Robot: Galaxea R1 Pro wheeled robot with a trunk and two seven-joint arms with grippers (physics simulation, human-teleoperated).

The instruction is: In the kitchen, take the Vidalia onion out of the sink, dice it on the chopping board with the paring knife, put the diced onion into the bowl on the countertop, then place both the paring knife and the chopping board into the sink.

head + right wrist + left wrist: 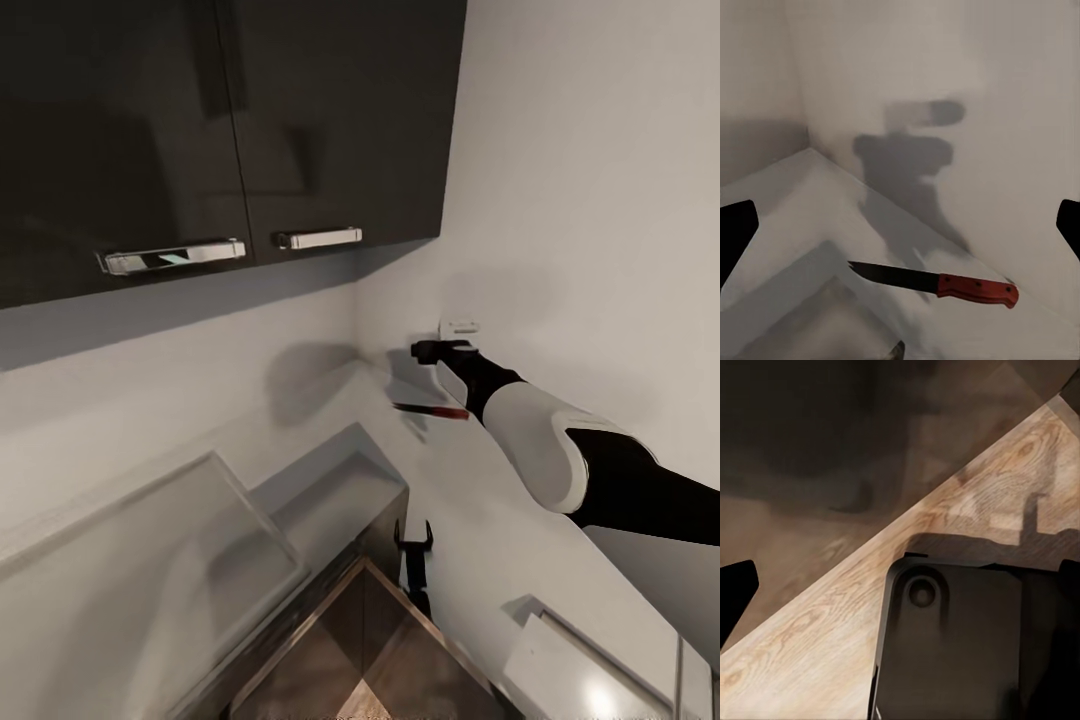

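Red-handled, one paring knife (937,283) lies on the countertop (480,500), untouched.

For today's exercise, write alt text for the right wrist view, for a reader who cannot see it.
A paring knife with a dark blade and red handle lies flat on a pale grey countertop near a wall corner. The arm's shadow falls on the wall behind it, and the dark tips of the right tool's fingers frame the view, spread apart.

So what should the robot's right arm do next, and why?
Probably lower the right pincer toward the knife's red handle. The knife lies flat on the countertop near the wall corner, untouched, and the pincer hovers above it with its fingers spread wide, so a short drop over the handle looks like the natural next step.
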